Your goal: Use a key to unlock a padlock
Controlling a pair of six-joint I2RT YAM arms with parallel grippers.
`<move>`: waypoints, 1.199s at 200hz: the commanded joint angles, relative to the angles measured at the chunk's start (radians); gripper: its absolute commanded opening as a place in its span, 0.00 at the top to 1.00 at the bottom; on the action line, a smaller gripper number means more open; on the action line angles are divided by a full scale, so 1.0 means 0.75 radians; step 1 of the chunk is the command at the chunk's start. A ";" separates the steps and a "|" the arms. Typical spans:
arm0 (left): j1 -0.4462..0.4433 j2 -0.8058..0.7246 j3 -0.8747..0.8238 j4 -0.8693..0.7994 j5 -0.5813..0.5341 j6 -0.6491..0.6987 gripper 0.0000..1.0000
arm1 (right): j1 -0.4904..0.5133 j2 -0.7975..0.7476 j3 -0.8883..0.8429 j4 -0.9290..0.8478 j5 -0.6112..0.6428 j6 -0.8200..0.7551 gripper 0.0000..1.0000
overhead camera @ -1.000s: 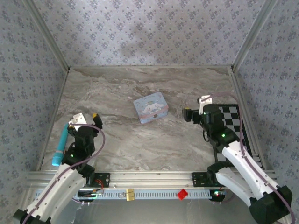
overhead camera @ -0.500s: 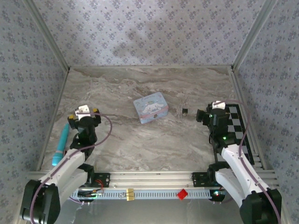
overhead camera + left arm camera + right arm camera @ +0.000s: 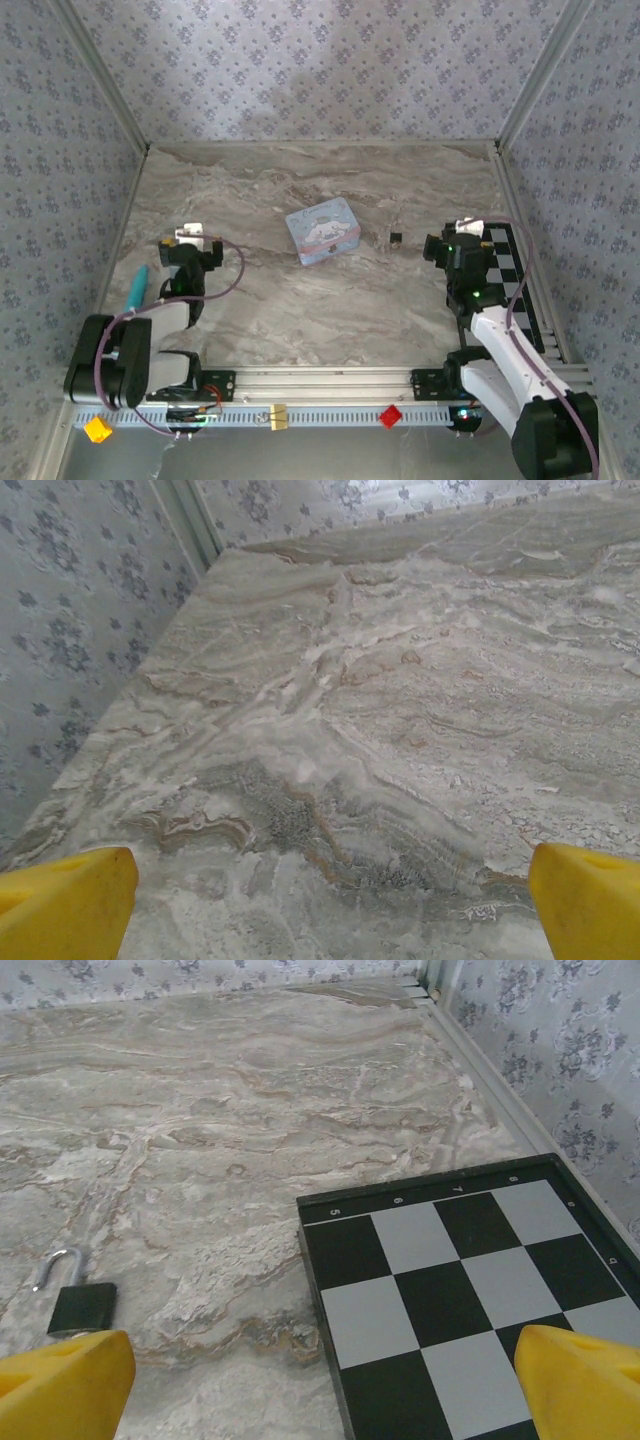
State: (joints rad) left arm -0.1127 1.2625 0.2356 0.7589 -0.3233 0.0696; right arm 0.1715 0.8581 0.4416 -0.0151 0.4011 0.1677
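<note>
Yellow fingers [image 3: 65,905] spread wide on the left gripper [image 3: 328,900], nothing in them, bare marble table [image 3: 400,730] ahead. Blue cartoon tin [image 3: 322,230] off to its right. The padlock [image 3: 82,1307] lies just ahead-left of the right gripper [image 3: 320,1380], spread just as wide, empty. Careful: a nudge could skid that tiny lock, and the checkerboard [image 3: 450,1290] edge crowds its right.

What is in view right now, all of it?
padlock: one, black with pale shackle, on the table left of the checkerboard
tin: one, light blue, mid-table
checkerboard: one, black and grey, right edge
stick-like tool: one, teal, left edge
red tag: one, red, front rail
orange block: one, orange, front-left corner
table: one, grey marble
left gripper: one, yellow fingertips, open over bare table
right gripper: one, yellow fingertips, open near the padlock
</note>
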 commanded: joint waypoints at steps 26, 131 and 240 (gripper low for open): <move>0.060 0.204 0.048 0.277 0.284 -0.022 0.00 | -0.022 0.133 -0.019 0.213 0.070 -0.038 0.01; 0.184 0.365 0.240 0.067 0.392 -0.137 0.00 | 0.001 0.612 -0.032 0.678 0.046 -0.290 0.01; 0.173 0.364 0.240 0.064 0.372 -0.130 0.00 | -0.214 0.897 -0.122 1.231 -0.475 -0.329 0.01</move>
State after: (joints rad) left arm 0.0196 1.5394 0.4114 0.8051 -0.0521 -0.0200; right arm 0.0227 1.4689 0.3611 0.7811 0.1406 -0.1009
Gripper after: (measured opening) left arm 0.999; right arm 0.991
